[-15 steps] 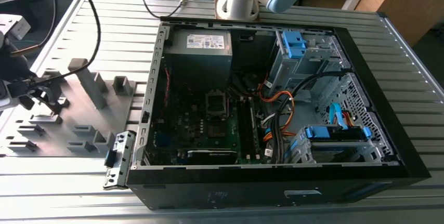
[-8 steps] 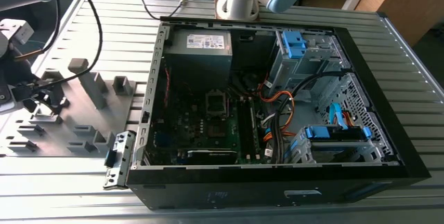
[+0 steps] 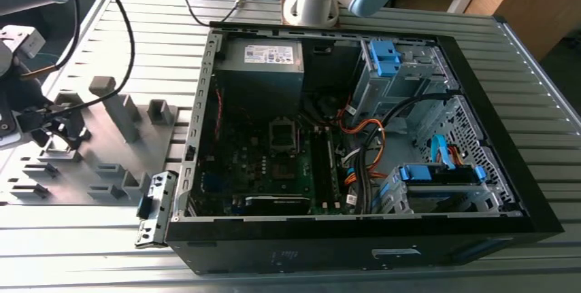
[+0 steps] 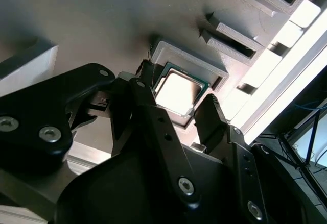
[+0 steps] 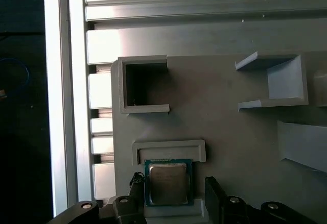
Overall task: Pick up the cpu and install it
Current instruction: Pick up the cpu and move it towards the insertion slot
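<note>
The cpu is a small square chip with a shiny metal top and a dark green rim. It lies flat in a shallow grey holder on the fixture plate. My gripper is open and straddles it, one black finger close to one edge and the other finger a small gap away from the opposite edge. In the exterior view my gripper hangs low over the fixture plate at the far left. The motherboard's socket sits inside the open computer case.
Grey upright blocks and empty slots stand on the fixture plate around the holder. The case holds a grey power supply box, blue drive cages and orange cables. The arm's base stands behind the case on the slatted aluminium table.
</note>
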Controlling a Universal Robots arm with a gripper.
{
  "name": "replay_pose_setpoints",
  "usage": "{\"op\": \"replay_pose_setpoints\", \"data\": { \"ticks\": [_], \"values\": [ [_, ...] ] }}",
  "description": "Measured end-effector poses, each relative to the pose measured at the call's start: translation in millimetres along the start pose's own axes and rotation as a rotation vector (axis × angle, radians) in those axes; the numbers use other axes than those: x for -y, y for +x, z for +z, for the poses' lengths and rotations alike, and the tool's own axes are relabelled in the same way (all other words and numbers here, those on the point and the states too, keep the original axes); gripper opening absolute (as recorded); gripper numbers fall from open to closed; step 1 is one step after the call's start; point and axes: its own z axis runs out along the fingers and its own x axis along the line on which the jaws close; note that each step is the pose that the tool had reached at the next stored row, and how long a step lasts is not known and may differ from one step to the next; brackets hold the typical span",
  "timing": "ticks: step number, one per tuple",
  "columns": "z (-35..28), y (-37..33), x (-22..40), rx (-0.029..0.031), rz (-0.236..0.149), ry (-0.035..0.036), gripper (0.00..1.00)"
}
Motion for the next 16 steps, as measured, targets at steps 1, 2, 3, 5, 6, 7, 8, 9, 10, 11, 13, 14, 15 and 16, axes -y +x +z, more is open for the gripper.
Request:
{"op": "replay_pose_setpoints", "data": {
  "ticks": [1, 2, 3, 5, 6, 7, 8, 9, 10, 11, 13, 14, 15, 16],
  "values": [
    [0.1, 0.4, -0.4, -0.0002, 0.000, 0.0001, 0.59],
    [0.1, 0.8, -0.7, -0.0004, 0.000, 0.0002, 0.59],
    [0.2, 1.2, -1.0, -0.0004, 0.000, 0.0002, 0.59],
    [0.7, 2.2, -1.2, -0.0002, 0.000, 0.0001, 0.59],
    [1.1, 2.6, -1.3, -0.0001, 0.000, 0.0000, 0.59],
    [1.2, 2.8, -1.5, -0.0001, 0.000, 0.0001, 0.59],
    [1.4, 2.8, -1.8, -0.0001, 0.000, 0.0000, 0.59],
    [1.3, 2.9, -1.9, -0.0002, 0.000, 0.0001, 0.59],
    [1.4, 2.9, -2.1, -0.0002, 0.000, 0.0001, 0.59],
    [1.5, 2.9, -2.2, -0.0001, 0.000, 0.0000, 0.59],
    [1.5, 2.9, -2.3, -0.0005, -0.005, -0.0002, 0.59],
    [1.5, 2.9, -2.4, -0.0007, -0.010, -0.0006, 0.59],
    [1.6, 2.9, -2.4, -0.0008, -0.015, -0.0010, 0.59],
    [1.6, 3.0, -2.5, -0.0010, -0.021, -0.0015, 0.59]
  ]
}}
